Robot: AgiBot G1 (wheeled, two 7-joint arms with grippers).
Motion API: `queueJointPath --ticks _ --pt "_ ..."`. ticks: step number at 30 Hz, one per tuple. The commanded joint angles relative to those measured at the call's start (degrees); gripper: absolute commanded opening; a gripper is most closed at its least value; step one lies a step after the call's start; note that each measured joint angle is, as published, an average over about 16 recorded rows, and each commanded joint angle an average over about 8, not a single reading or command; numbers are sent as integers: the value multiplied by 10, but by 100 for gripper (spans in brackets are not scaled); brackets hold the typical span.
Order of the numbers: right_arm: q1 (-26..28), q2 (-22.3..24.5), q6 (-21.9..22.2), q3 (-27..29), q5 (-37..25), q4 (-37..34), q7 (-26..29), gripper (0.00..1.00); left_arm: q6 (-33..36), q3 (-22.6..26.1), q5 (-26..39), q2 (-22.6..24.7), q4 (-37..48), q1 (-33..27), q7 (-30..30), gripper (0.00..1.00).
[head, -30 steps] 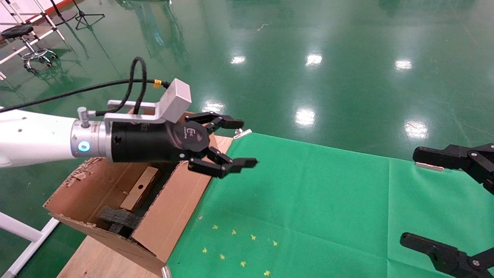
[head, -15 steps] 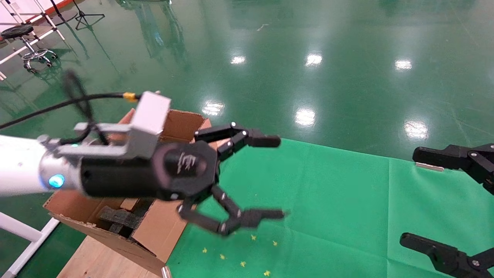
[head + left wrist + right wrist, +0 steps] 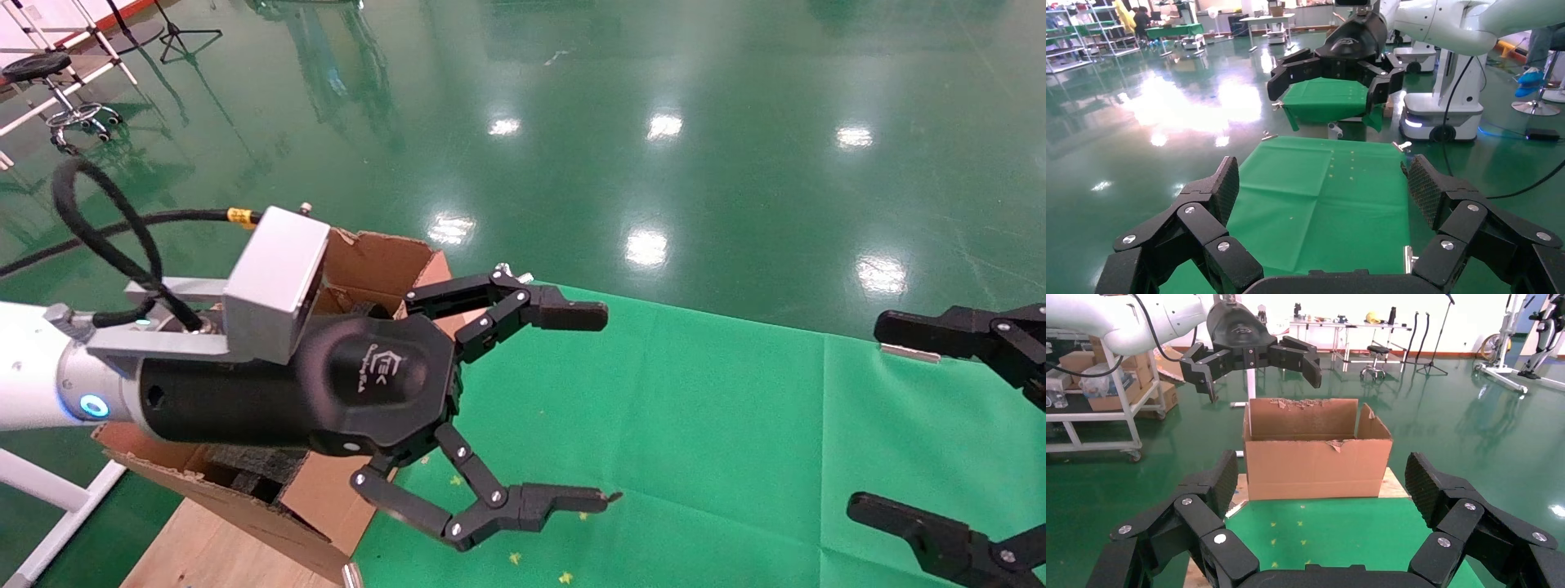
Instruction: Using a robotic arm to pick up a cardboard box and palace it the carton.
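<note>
Cardboard box is not showing in any view now — the left gripper (image 3: 531, 408) is hanging empty with its fingers spread wide over the green tabletop (image 3: 695, 425), just beside the carton (image 3: 359, 261), whose inside the arm is hiding from us. We are judging that the placing is already done. The right gripper (image 3: 940, 425) is sitting parked at the far edge, fingers also apart; the small box is already lying in the carton, so we are not needing any further reach.
</note>
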Motion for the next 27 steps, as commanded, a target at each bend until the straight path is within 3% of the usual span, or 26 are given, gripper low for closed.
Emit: queueJointPath --ticks 1,27 --pt "0 0 0 0 0 0 0 100 -1 2 3 0 3 -2 0 100" --pt "0 0 0 0 0 0 0 100 -4 7 15 2 13 -11 -3 100"
